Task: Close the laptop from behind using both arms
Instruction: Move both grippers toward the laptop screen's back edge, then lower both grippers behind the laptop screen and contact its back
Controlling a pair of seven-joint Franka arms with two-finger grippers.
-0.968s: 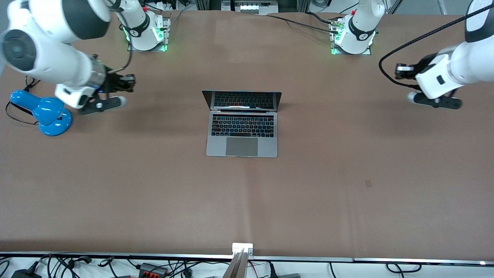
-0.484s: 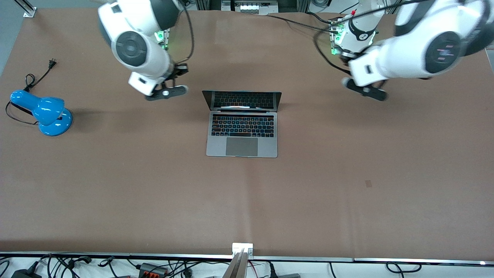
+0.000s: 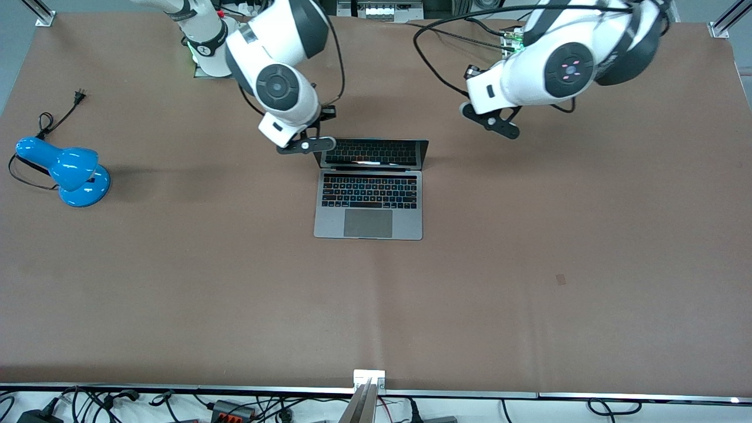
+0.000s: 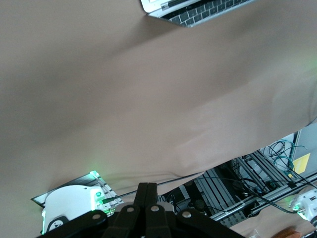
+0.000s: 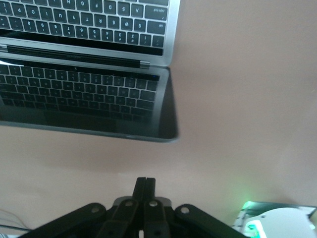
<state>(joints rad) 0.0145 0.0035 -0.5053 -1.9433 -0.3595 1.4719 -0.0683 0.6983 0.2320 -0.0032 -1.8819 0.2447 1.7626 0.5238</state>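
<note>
The grey laptop lies open mid-table with its lid upright and screen dark. My right gripper hangs shut and empty over the table by the lid's corner toward the right arm's end. In the right wrist view its fingertips are pressed together, apart from the laptop. My left gripper is shut and empty over bare table toward the left arm's end, well clear of the lid. The left wrist view shows the closed left gripper and one laptop corner.
A blue desk lamp with a black cord stands at the right arm's end of the table. The arm bases sit along the table's edge farthest from the front camera, with cables trailing.
Both arms have swung in from the table's ends toward the laptop's lid, the right one coming closest. Grippers stayed shut. The laptop has not moved.
</note>
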